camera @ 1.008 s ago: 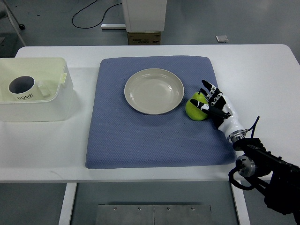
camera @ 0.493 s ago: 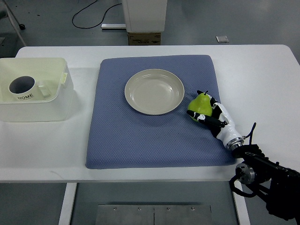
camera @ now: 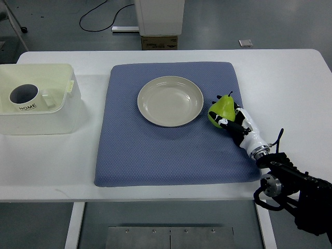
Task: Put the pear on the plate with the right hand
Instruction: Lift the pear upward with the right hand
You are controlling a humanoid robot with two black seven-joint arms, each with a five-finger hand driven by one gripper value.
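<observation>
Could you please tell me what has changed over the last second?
The right hand closed its fingers around the pear and tipped it stem-up, shifting it slightly; it remains just right of the plate. Plate, blue mat and bin stayed put.

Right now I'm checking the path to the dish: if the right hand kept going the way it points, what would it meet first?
The right hand, shut on the pear, points up-left; the plate rim likely comes first, though height is unclear.
</observation>
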